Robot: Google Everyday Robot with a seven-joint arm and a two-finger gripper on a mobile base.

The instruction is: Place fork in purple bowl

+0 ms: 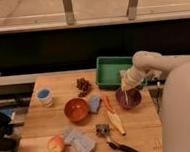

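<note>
The purple bowl (129, 98) sits at the right side of the wooden table (52, 122), just in front of the green tray (108, 72). My gripper (124, 84) hangs right above the bowl's left half, pointing down. It is opening around the fork (124, 95), a thin pale sliver that hangs nearly upright with its lower end inside the bowl.
An orange bowl (76, 109), a blue sponge (95, 103) and an orange-handled knife (112, 114) lie left of the purple bowl. A black-handled utensil (119, 146), an apple (56, 144), a crumpled packet (79, 140), a blue cup (44, 96) and a dark cluster (83, 85) are also on the table.
</note>
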